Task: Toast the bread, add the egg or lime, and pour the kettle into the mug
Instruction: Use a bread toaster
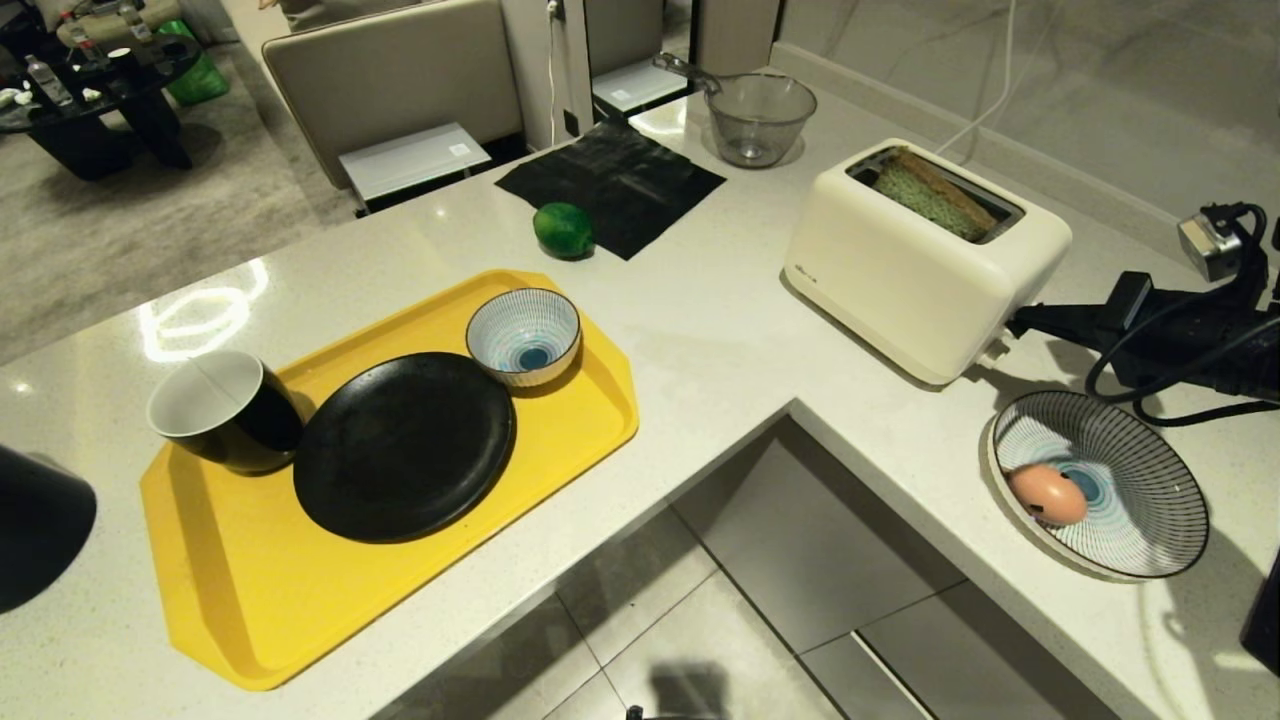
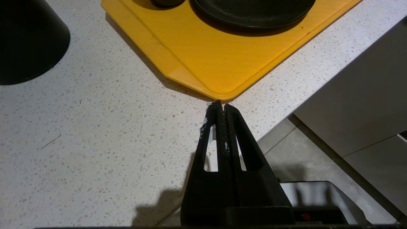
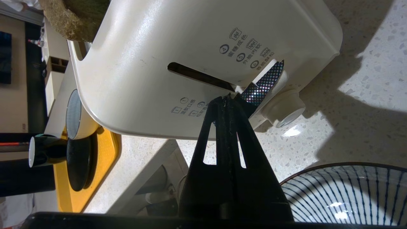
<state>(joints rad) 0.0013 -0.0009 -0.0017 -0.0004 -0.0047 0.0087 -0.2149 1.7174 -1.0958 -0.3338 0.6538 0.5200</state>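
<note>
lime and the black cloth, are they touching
Cannot tell. In the head view the lime sits right at the edge of the black cloth, overlapping it in the picture with no gap showing, but contact itself isn't plain.

circled numbers, possibly 4 to 6, beside chinese labels on toaster (image 3: 190, 57) end

The bread (image 1: 935, 192) stands in the toaster slot, the lime (image 1: 564, 229) lies on the counter, the egg (image 1: 1047, 494) (pinkish, dark-marked) rests in a striped bowl, the mug (image 1: 224, 409) sits upright on the tray, and the kettle (image 1: 40, 525) is at the left edge.
</note>
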